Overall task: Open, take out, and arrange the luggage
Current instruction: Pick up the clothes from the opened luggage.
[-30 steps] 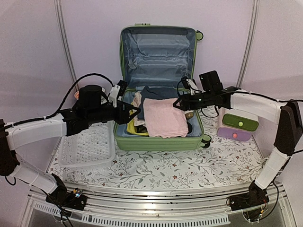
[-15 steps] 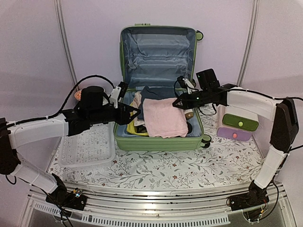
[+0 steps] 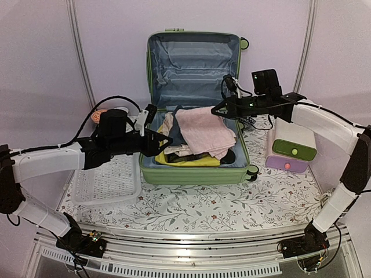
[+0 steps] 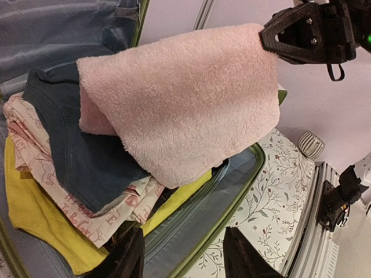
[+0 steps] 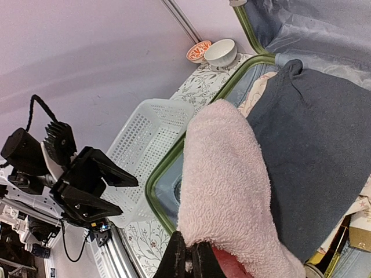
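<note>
Top external view: the large light-green hard-shell suitcase (image 3: 191,175) lies open mid-table. The right gripper (image 3: 215,110) is clamped on a corner of the fluffy pink towel (image 3: 200,132), holding that edge off the clothes pile (image 3: 185,158) for removal; the left gripper (image 3: 165,141) hovers alongside, jaws apart.

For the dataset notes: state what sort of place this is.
Probably a staged robot-lab booth, not a home: plain lilac panel walls, the left arm and right arm bolted to a metal rail, and the luggage open on a floral cloth.
</note>
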Robot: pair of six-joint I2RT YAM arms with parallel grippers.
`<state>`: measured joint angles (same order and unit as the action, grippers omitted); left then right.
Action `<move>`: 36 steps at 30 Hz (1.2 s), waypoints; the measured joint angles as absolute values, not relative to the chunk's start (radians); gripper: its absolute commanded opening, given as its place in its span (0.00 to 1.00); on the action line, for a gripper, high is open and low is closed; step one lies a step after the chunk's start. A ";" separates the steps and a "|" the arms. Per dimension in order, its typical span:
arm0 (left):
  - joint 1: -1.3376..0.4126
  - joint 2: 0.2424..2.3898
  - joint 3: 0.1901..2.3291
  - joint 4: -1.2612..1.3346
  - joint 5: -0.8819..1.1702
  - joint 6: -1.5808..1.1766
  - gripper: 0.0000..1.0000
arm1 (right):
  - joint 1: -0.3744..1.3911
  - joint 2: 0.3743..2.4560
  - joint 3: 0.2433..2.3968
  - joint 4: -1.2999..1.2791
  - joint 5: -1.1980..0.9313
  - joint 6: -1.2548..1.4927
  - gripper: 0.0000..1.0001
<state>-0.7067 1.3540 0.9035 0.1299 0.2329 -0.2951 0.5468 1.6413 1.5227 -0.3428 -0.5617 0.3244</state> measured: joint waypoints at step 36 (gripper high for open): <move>-0.677 1.462 0.852 0.511 0.328 -0.393 0.55 | 0.545 1.611 1.524 -0.358 -0.670 0.334 0.03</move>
<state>-0.6765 1.4624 0.8520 0.5114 0.3279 -0.3927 0.5453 1.6108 1.5242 -0.3584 -0.6704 0.3340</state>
